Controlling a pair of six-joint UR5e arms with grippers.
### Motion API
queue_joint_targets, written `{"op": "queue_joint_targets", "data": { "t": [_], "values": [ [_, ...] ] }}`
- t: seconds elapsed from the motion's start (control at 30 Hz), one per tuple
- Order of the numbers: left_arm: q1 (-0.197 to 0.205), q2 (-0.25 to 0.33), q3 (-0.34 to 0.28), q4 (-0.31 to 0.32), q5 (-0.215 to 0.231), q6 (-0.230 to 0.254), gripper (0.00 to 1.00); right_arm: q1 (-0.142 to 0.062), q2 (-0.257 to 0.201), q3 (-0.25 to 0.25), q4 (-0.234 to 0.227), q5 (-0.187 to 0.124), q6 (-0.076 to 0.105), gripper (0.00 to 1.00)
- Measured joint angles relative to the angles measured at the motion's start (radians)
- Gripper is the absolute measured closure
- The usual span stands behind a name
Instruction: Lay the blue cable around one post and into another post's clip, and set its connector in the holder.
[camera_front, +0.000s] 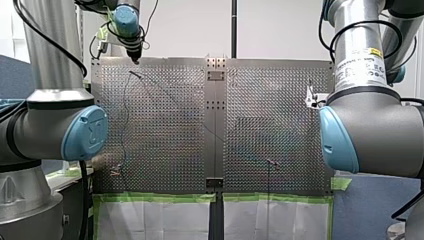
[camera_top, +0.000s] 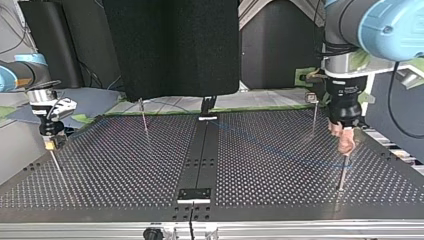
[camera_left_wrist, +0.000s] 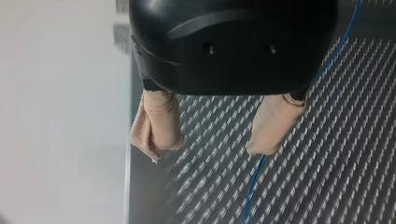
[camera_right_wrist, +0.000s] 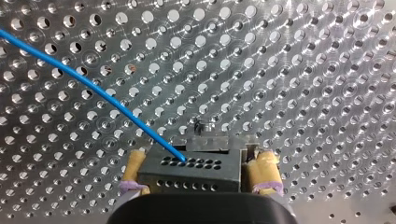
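Note:
The thin blue cable (camera_right_wrist: 93, 88) crosses the perforated plate and ends in a dark connector (camera_right_wrist: 189, 170) full of small holes. The connector sits against a metal holder (camera_right_wrist: 219, 141), between the yellow pads of my right gripper (camera_right_wrist: 198, 170), which stands open close beside it. In the top view my right gripper (camera_top: 49, 144) is at the left edge. My left gripper (camera_left_wrist: 212, 140) is open, with the cable (camera_left_wrist: 252, 186) running under one beige pad (camera_left_wrist: 273, 126). It hovers over a post (camera_top: 342, 172) as my left gripper (camera_top: 345, 142) at the top view's right.
Two more posts (camera_top: 314, 117) (camera_top: 143, 117) stand at the plate's far side in the top view. A black strip (camera_top: 202, 150) divides the plate (camera_top: 125, 165). In the front view a big arm elbow (camera_front: 370, 130) hides my right gripper; green tape (camera_front: 160, 197) marks the near edge.

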Motion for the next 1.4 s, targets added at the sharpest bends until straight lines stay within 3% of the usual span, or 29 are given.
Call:
{"op": "queue_joint_targets", "data": {
  "t": [0.2, 0.6, 0.8, 1.03, 1.4],
  "values": [
    [-0.054, -0.047, -0.054, 0.054, -0.025, -0.049, 0.0, 0.0, 0.0, 0.0, 0.0, 0.0, 0.0, 0.18],
    [-0.166, -0.159, -0.166, 0.165, -0.135, -0.16, 0.0, 0.0, 0.0, 0.0, 0.0, 0.0, 0.0, 0.18],
    [-0.221, -0.214, -0.222, 0.221, -0.174, -0.191, 0.0, 0.0, 0.0, 0.0, 0.0, 0.0, 0.0, 0.18],
    [-0.288, -0.281, -0.289, 0.288, -0.172, -0.188, 0.0, 0.0, 0.0, 0.0, 0.0, 0.0, 0.0, 0.18],
    [-0.381, -0.374, -0.382, 0.381, -0.092, -0.2, 0.0, 0.0, 0.0, 0.0, 0.0, 0.0, 0.0, 0.18]
  ]
}}
